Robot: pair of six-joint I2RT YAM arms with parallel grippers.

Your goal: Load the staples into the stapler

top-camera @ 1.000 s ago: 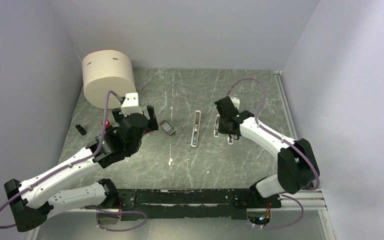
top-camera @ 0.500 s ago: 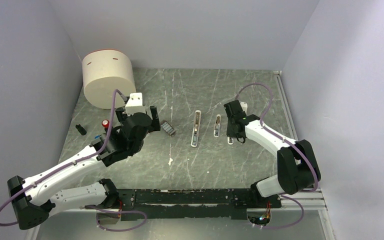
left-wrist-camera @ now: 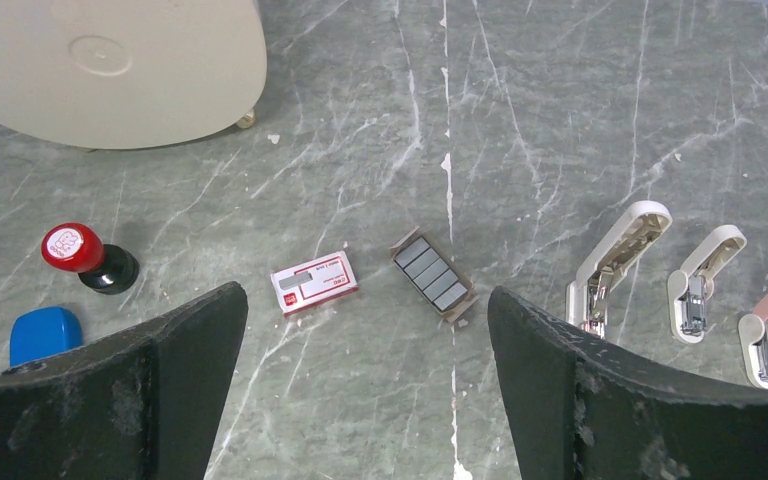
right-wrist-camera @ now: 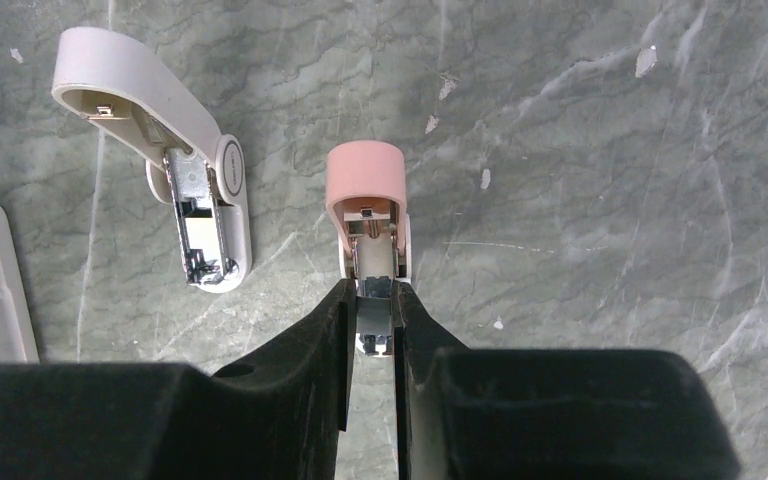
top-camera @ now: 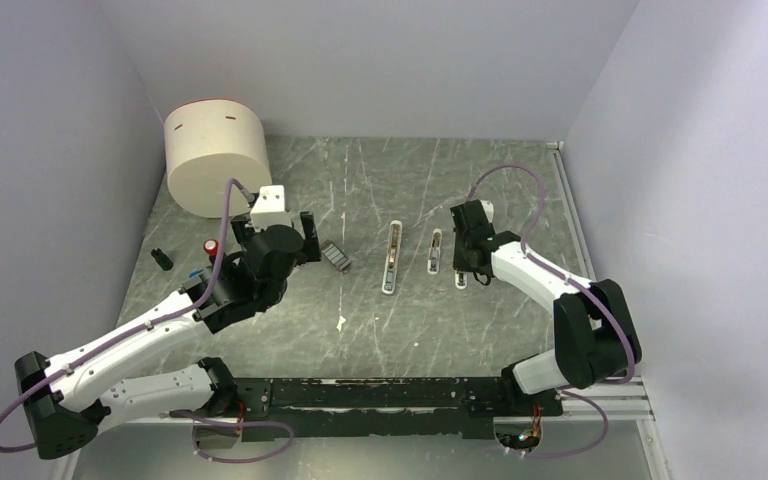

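Most of the staples (left-wrist-camera: 430, 272) lie loose on the desk (left-wrist-camera: 560, 120), just beside their red-and-white box (left-wrist-camera: 313, 282) and apart from the stapler (left-wrist-camera: 615, 265), but I judge the loading is under way. The left gripper (left-wrist-camera: 365, 320) hovers above them wide open and holds nothing; the right gripper (right-wrist-camera: 370, 300) is closed on a small strip of staples at the pink stapler's open tray

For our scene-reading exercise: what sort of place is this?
Likely a robot test cell: plain walls box in a table, left arm and right arm mounted at its edge, stapler and staples laid out.
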